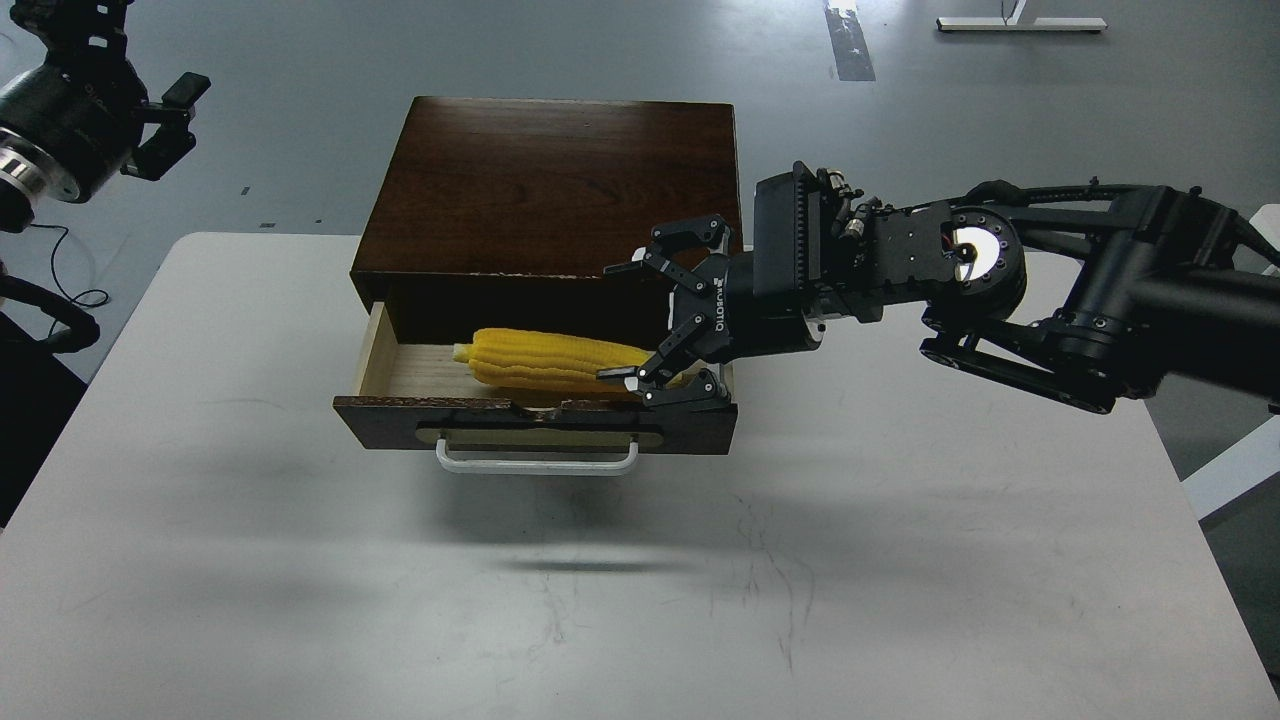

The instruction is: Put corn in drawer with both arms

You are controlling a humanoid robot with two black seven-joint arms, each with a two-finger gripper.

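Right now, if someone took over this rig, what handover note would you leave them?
Right gripper: open, fingers spread at the right end of the corn, not clamped.
Left gripper: raised at far left, holding nothing; open or shut unclear.
Corn: lying inside the open drawer of the box.
Done: corn is in.
Left: withdraw the right gripper, push the drawer shut by its handle.

corn [545, 361] in drawer [535, 425], box [550, 185] on table [640, 560]
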